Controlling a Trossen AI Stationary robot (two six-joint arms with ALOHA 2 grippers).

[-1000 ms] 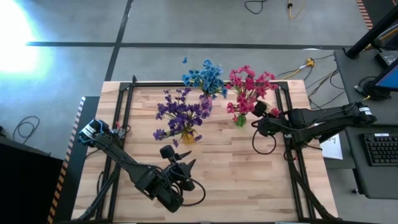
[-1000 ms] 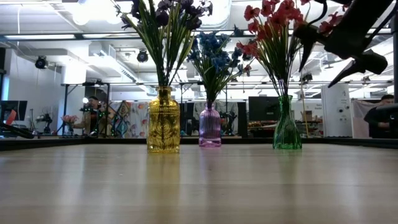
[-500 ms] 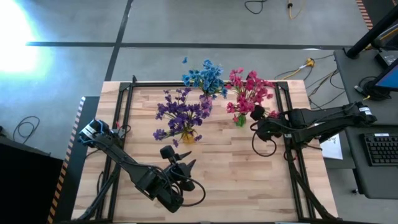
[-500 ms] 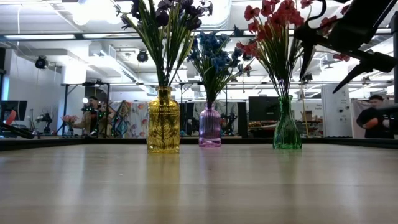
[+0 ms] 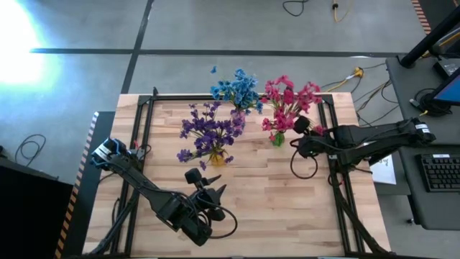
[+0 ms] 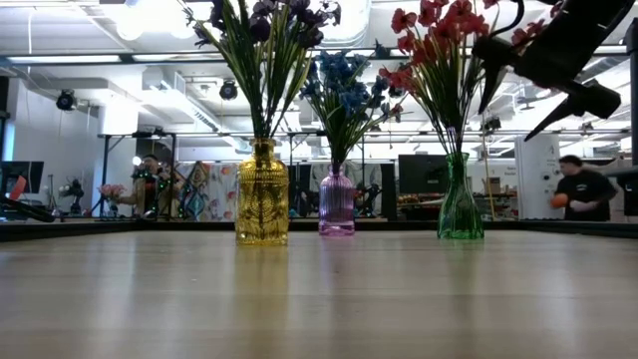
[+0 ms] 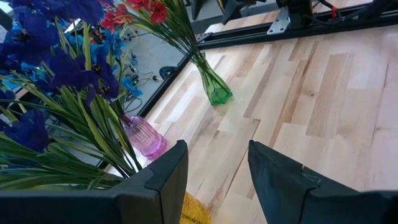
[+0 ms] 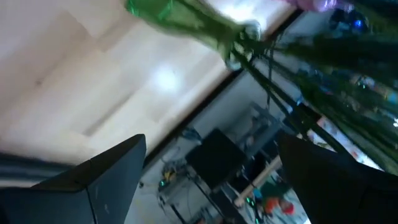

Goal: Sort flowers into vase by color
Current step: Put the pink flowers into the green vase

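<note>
Judging by the thin stems, the red-pink flowers [image 5: 287, 101] are taken as light and floppy, best pinched low on the stem by the wide-spread right end effector [image 5: 301, 134] near the tabletop's [image 5: 273, 194] far right edge, while the empty, partly parted left end effector [image 5: 207, 188] is kept near the front edge.

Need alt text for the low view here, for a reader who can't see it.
Three glass vases stand in a row on a wooden table: a yellow vase of purple flowers, a violet vase of blue flowers, and a green vase of red-pink flowers. The right pincer hangs open beside the red-pink blooms.
</note>
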